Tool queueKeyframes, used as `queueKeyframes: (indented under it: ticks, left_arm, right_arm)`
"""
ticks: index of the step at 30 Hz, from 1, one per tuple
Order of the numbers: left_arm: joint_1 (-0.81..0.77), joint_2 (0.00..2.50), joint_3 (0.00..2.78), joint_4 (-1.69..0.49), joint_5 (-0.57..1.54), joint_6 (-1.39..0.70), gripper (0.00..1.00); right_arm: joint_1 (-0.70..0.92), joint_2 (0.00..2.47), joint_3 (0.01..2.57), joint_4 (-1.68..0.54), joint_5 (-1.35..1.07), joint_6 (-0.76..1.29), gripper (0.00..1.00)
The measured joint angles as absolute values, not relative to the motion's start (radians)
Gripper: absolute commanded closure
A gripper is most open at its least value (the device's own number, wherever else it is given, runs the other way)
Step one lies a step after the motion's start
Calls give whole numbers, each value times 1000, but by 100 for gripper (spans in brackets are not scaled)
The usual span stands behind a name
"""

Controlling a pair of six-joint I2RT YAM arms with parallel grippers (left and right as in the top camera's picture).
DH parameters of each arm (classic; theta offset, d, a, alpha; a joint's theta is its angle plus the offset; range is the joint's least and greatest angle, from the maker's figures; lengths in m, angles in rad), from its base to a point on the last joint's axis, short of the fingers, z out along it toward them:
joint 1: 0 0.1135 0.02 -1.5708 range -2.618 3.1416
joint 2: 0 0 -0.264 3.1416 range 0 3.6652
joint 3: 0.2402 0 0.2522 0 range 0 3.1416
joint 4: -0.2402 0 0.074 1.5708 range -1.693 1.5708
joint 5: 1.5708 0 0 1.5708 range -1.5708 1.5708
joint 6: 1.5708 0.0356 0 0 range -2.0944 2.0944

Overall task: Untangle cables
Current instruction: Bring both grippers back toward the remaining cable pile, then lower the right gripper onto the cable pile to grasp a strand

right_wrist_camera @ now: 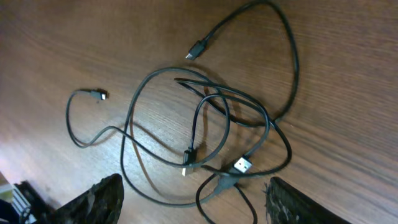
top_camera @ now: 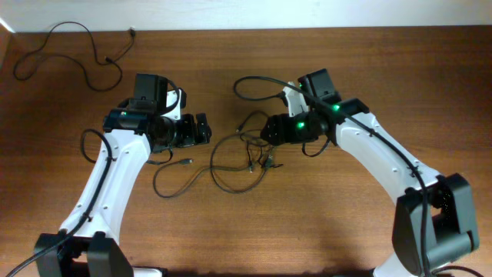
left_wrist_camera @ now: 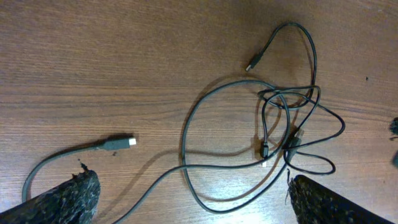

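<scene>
fingers [right_wrist_camera: 93,202] open, left gripper [left_wrist_camera: 199,202] and right gripper [right_wrist_camera: 193,205] are hovering over limp, light cables [right_wrist_camera: 230,124] in the middle of the table [top_camera: 231,231], best pinched at an outer loop.

location type: robotics lab work station. indicators: two white-and-black jointed arms, the left arm [top_camera: 104,181] and the right arm [top_camera: 380,150], stand on one brown wood-grain surface [top_camera: 307,231]. thicker black wiring [top_camera: 86,142] runs along each arm. green status lights [top_camera: 300,125] glow on the right arm just behind the right claw [top_camera: 265,132]. thin black cables [top_camera: 247,158] with small plugs lie in loose loops on the surface between the right claw and the left claw [top_camera: 206,129]. a pale wall strip [top_camera: 231,11] borders the surface beyond both claws.
</scene>
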State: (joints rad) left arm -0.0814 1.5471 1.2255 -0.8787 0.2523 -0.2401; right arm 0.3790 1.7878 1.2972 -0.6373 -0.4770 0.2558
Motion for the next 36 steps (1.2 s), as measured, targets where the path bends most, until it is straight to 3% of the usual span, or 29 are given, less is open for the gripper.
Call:
queueKeyframes:
  ticks: [11,16,29,33,36]
  left_arm:
    - [-81,1547,1225,-869,249,-241,1]
    - [-81,1547,1225,-861,249,-241,1]
    - [-81,1547,1225,-826,249,-241,1]
    - [-81,1547,1225,-828,249,-241,1]
    - [-81,1547,1223,-828,249,-241,1]
  right_arm:
    - [424,1886,1293,-676,-437,439,29]
    - [443,1935,1291,-661,-422,469,42]
    - [445,1977,1288,-511,-372,572,44]
    - [445,1990,1288,-488,-365,609,60]
    - [445,1990,1288,-488,-363,632,91]
